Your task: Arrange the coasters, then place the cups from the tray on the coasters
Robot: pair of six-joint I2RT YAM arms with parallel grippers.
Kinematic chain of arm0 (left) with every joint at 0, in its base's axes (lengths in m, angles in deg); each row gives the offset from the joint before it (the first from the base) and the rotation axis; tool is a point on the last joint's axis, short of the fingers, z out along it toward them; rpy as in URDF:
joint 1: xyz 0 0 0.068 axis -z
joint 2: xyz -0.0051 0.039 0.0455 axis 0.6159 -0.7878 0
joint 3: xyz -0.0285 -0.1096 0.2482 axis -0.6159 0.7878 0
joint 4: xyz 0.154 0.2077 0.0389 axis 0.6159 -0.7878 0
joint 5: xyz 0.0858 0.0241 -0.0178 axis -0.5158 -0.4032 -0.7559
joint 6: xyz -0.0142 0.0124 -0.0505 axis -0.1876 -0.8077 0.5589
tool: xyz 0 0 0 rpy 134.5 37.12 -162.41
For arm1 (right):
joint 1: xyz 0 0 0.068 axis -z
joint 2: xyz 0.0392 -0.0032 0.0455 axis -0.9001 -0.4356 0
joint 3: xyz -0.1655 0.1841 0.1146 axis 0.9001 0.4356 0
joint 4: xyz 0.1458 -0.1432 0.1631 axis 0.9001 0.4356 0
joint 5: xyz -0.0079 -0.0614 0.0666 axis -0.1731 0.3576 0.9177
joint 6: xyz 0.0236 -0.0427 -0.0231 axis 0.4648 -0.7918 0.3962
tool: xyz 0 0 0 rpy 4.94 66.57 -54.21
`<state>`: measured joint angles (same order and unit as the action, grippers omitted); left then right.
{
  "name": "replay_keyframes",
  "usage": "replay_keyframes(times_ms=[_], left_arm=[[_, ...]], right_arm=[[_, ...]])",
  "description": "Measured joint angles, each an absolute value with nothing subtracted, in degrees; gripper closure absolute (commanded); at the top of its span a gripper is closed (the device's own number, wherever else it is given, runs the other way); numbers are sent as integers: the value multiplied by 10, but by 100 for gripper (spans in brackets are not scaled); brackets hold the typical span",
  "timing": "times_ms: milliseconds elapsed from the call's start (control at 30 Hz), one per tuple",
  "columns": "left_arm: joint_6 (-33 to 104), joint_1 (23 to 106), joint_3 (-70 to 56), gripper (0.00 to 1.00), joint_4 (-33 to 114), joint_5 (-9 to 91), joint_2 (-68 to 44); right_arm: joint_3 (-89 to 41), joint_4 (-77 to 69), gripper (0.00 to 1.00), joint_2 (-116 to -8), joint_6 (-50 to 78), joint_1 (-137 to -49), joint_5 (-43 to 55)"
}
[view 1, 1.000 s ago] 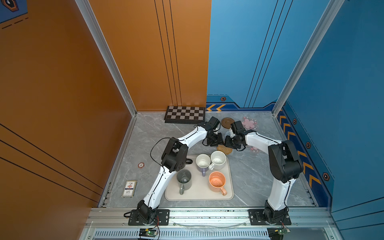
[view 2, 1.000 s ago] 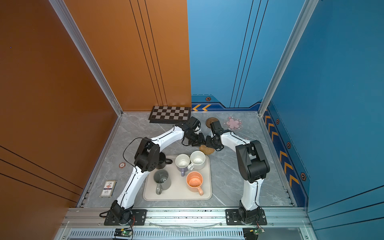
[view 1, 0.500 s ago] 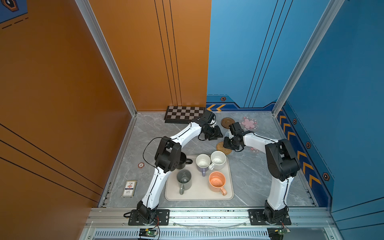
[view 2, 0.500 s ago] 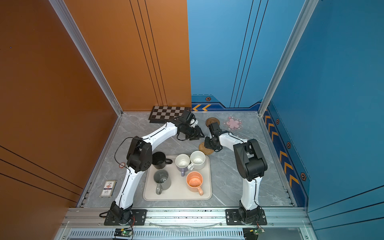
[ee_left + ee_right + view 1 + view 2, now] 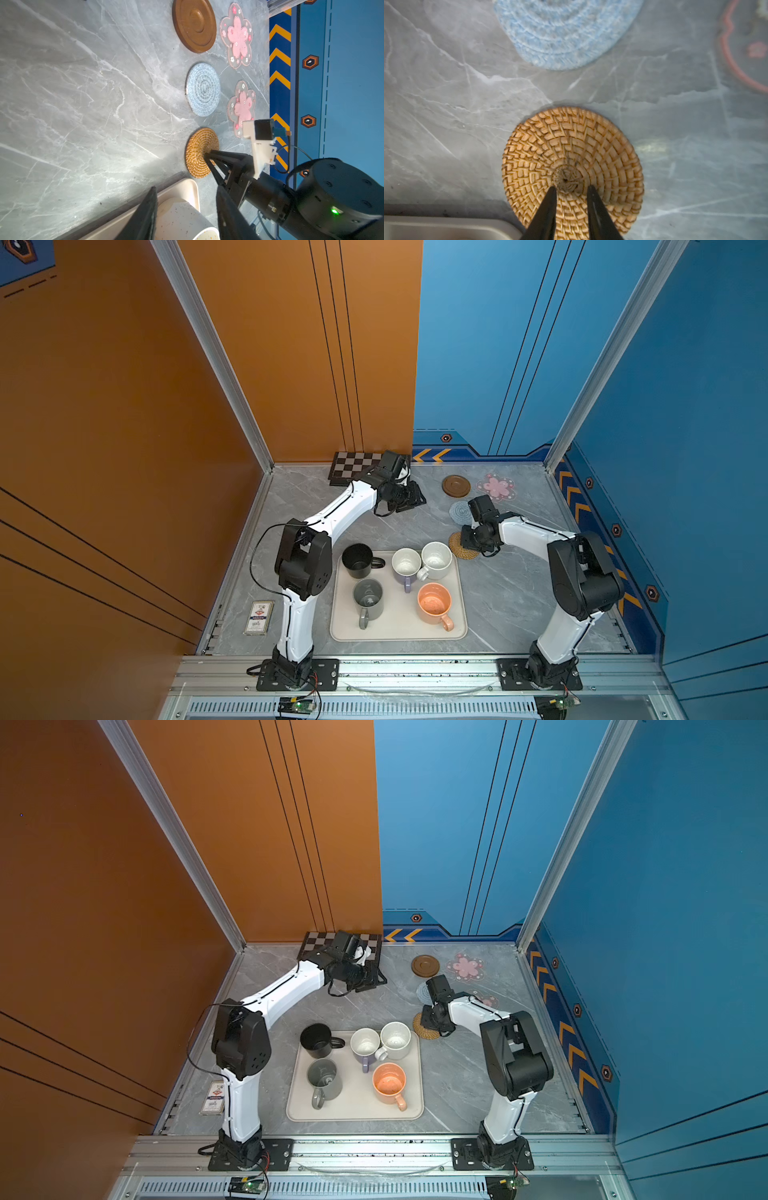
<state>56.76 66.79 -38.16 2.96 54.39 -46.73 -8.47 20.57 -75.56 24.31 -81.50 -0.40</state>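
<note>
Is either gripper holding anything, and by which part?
Nothing held: the right gripper rests its tips on the rattan coaster, near its centre; the left gripper is empty.

Robot laboratory cell: panel-walled tabletop (image 5: 511,597), left arm (image 5: 340,510) and right arm (image 5: 528,531) bolted to an aluminium rail (image 5: 415,670) at 6 o'clock.

The rattan coaster (image 5: 571,145) is woven tan, the crochet coaster (image 5: 566,31) light-blue, the tabletop (image 5: 446,104) grey-veined marble.

No words or numbers can be read. A small printed card box (image 5: 258,617) near the counter's (image 5: 511,597) front left corner carries lettering too small to make out. Yellow arrow marks (image 5: 432,455) and hexagon badges (image 5: 310,62) line the blue wall base.
</note>
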Motion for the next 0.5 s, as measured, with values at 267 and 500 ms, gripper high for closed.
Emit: replay_keyframes(times_ms=[267, 500], left_arm=[[559, 670, -350, 53, 30, 522, -432], [548, 670, -326, 53, 29, 500, -381]], right_arm=[[-48, 236, 71, -720, 239, -795, -32], [-46, 239, 71, -718, 239, -783, -30]])
